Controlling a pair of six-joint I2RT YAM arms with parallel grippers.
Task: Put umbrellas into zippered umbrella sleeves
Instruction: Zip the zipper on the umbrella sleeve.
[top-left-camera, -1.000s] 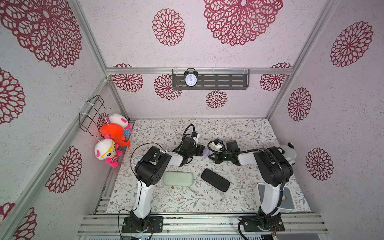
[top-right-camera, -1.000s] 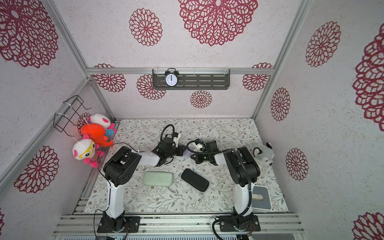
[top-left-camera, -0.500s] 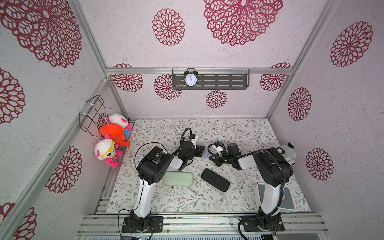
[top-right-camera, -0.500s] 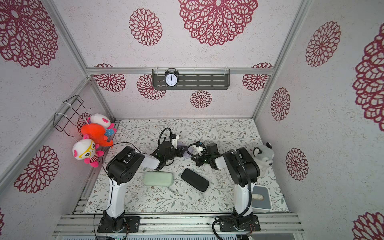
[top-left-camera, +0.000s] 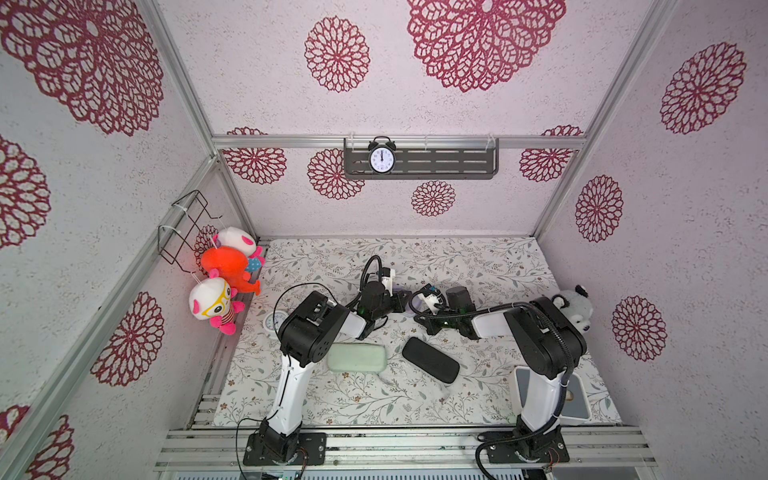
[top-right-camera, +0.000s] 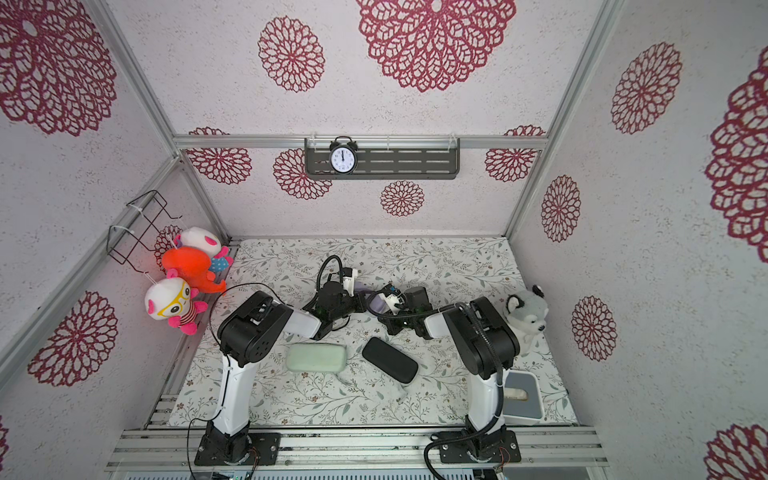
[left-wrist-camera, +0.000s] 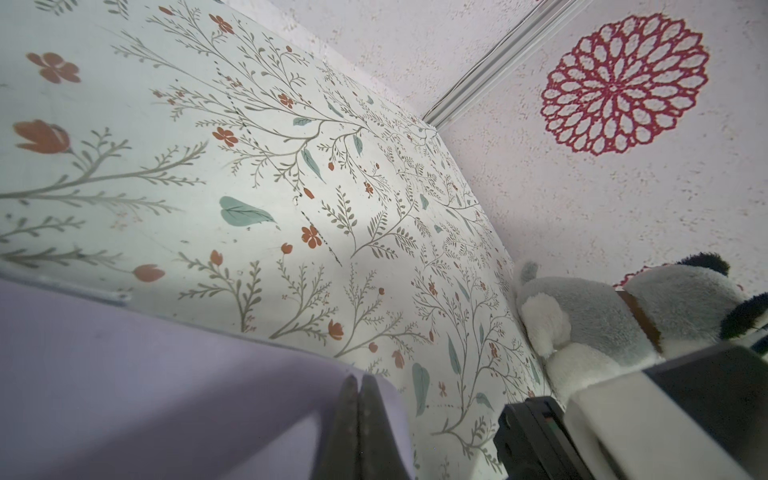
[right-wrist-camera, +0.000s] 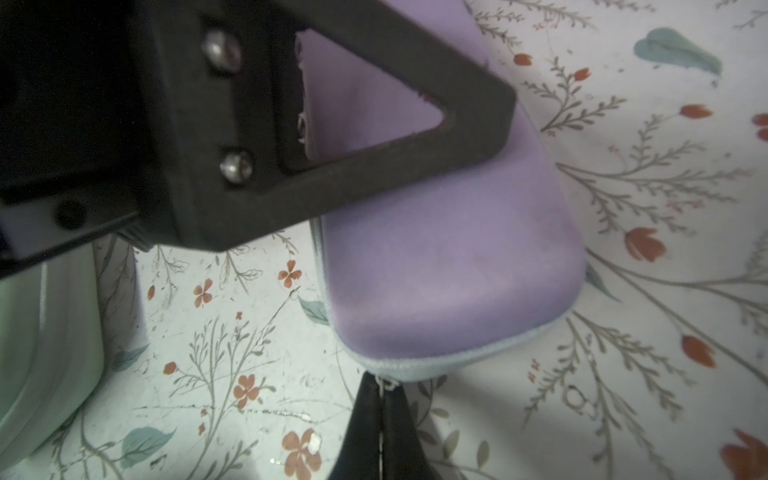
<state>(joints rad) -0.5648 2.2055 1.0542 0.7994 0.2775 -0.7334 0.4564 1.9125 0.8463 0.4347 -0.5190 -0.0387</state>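
Right end effector (right-wrist-camera: 380, 386) slightly nearer the base; lilac sleeve (right-wrist-camera: 449, 257) at its tip

The floral worktop (top-left-camera: 478, 266) carries a mint green sleeve (top-left-camera: 357, 357) and a black sleeve (top-left-camera: 430, 365) side by side, both closed; a lilac sleeve (right-wrist-camera: 436, 249) lies behind them, a plush husky (top-left-camera: 575, 307) at its right edge.

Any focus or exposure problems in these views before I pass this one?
Right wrist view: the lilac sleeve is fairly sharp, and the mint sleeve at the frame edge is blurred. Left wrist view: the left gripper and plush husky are soft. Both top views: crisp and evenly lit, though the orange plush looks oversaturated.
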